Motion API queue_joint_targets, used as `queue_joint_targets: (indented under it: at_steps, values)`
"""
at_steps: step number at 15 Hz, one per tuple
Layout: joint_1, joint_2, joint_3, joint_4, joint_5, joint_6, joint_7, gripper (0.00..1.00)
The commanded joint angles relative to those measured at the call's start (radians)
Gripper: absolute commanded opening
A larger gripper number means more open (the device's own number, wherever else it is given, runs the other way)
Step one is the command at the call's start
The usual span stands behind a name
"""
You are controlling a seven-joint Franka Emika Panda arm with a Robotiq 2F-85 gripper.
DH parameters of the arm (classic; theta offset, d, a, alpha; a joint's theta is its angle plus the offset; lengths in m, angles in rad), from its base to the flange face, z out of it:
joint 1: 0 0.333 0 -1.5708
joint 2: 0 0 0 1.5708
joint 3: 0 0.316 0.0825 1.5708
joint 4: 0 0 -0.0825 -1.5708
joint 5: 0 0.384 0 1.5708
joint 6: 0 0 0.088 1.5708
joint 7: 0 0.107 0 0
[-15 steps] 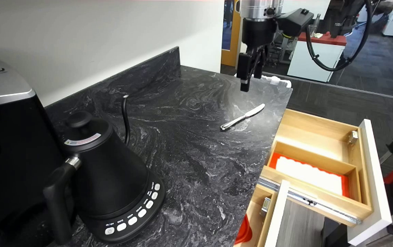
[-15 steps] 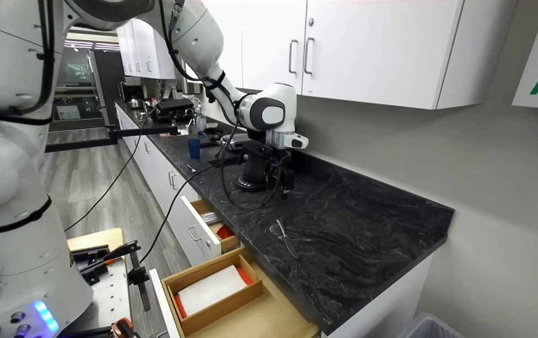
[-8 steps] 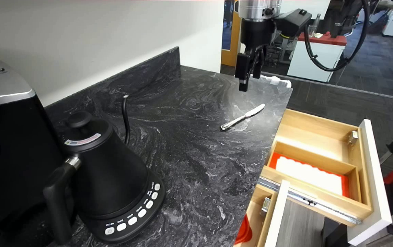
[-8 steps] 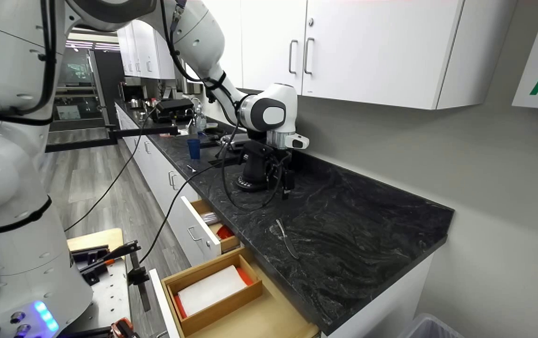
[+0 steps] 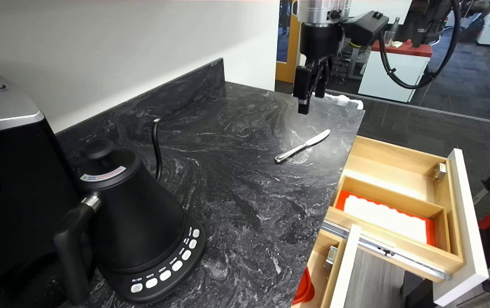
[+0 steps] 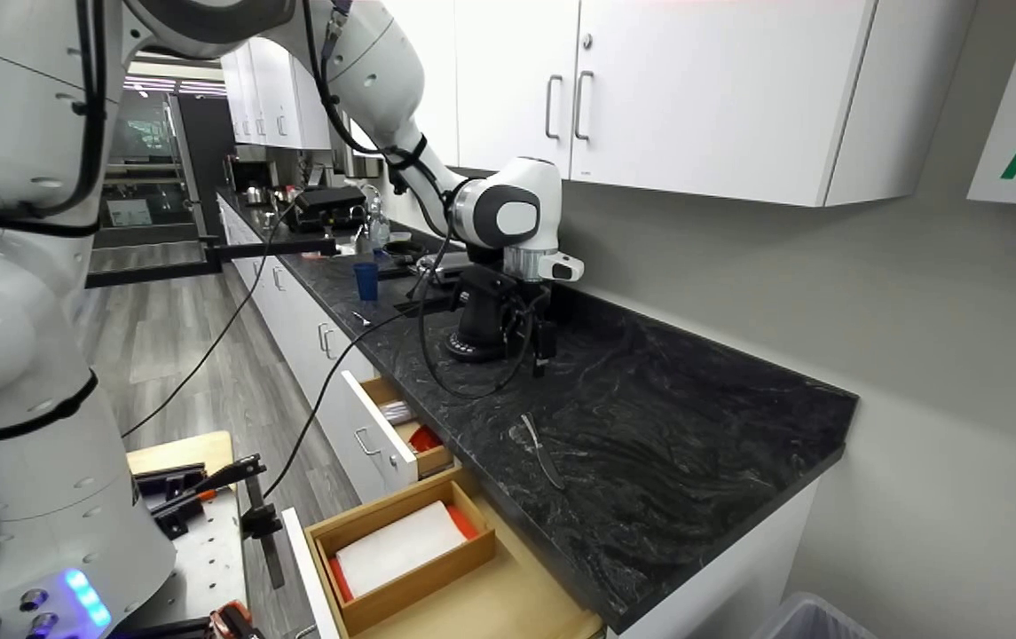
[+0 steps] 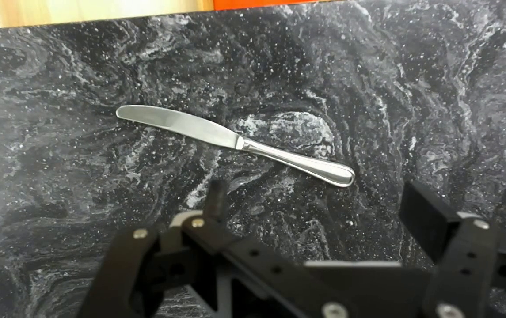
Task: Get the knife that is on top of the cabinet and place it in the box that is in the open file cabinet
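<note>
Since the gripper (image 7: 317, 203) hangs spread wide and empty over the cabinet (image 5: 236, 192), I'd turn it so the jaws close across the knife (image 7: 240, 142) — lying flat near the edge by the open drawer — then lower it straight down before squeezing.

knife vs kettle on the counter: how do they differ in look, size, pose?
Look: the knife is shiny silver metal; the kettle is mostly matte black.
Size: the knife is slim and small; the kettle is bulky and far larger.
Pose: the knife lies flat; the kettle stands upright.
Shared: both are on the marbled counter.
</note>
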Motion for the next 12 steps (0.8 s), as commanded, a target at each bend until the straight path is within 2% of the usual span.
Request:
queue_joint_targets:
  at_steps: [1, 12]
  values:
    - [-0.001, 0.004, 0.002, 0.006, 0.021, -0.005, -0.074, 1.0]
    - [-0.149, 0.012, 0.057, 0.021, 0.097, -0.114, -0.836, 1.0]
